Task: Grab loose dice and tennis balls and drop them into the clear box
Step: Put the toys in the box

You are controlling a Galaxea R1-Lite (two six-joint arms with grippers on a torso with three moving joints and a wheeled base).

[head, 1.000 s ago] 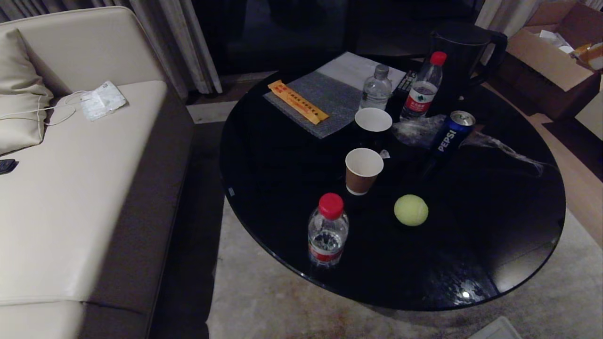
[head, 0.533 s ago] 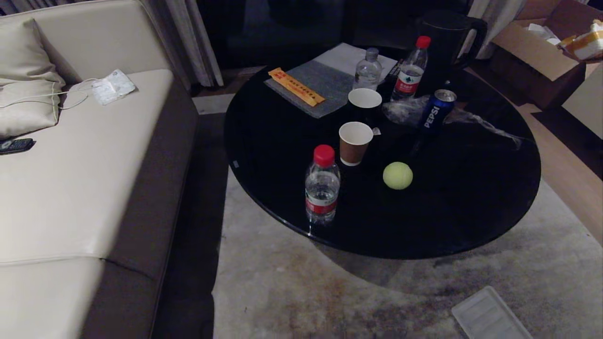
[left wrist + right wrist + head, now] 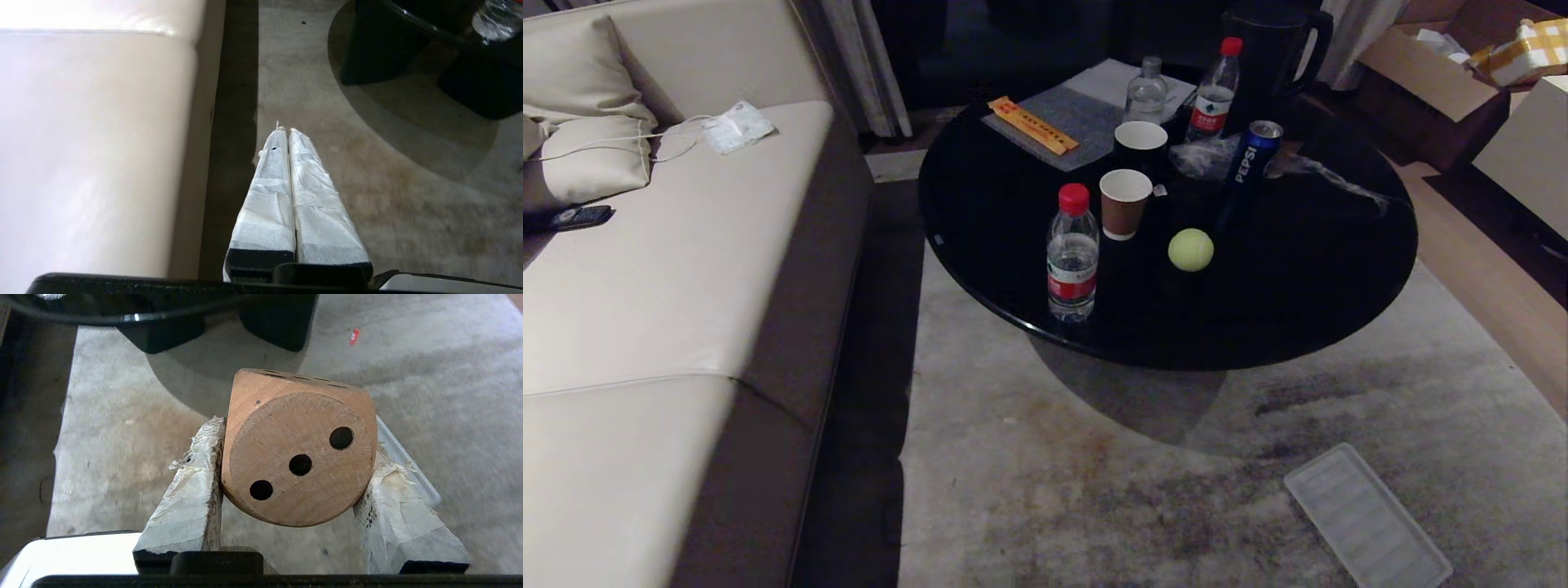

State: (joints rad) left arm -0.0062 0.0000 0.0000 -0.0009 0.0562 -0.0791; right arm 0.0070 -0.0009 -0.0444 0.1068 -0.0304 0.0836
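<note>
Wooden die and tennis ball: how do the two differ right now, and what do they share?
The wooden die is clamped between the right gripper's fingers above the carpet; the tennis ball lies loose on the black round table. The wooden die is a tan, smooth, round-cornered cube with dark pips, its three-pip face toward the wrist camera; the tennis ball is a plain yellow-green sphere. Neither is in a box yet.
</note>
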